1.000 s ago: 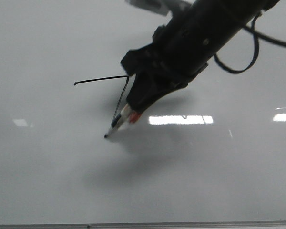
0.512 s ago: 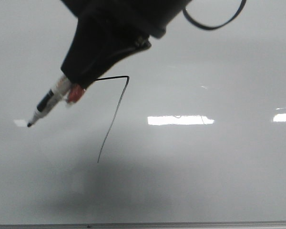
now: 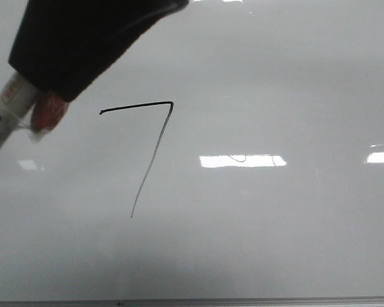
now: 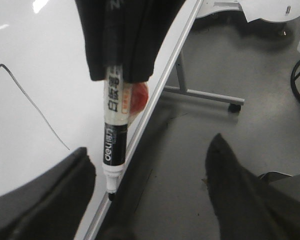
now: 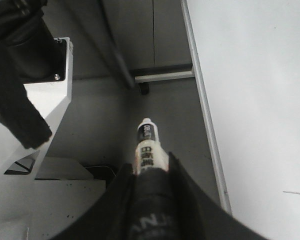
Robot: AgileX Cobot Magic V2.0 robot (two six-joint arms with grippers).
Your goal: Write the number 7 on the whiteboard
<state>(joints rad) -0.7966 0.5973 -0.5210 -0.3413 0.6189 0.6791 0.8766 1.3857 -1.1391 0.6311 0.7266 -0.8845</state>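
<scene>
The number 7 point(image 3: 150, 144) is drawn in thin black marker on the whiteboard point(image 3: 275, 224), with a short top stroke and a long faint slant. My right gripper point(image 3: 32, 96) is at the upper left of the front view, left of the figure. It is shut on a black-and-white marker point(image 3: 6, 118) whose tip is cut off by the frame's left edge. In the left wrist view the marker point(image 4: 114, 135) hangs with its tip over the board's metal frame edge point(image 4: 155, 95). My left gripper point(image 4: 151, 145) is open and empty, beside the board over the floor.
A red piece point(image 3: 48, 112) sits on the right gripper beside the marker. Bright rectangular light reflections point(image 3: 243, 160) lie on the board. A stand leg with a caster point(image 4: 234, 106) is on the grey floor. A white robot base point(image 5: 45, 110) stands beside the board.
The right gripper finished the slanting stroke, lifted the marker off the board and moved left toward the board's edge. The whole 7 now shows uncovered.
</scene>
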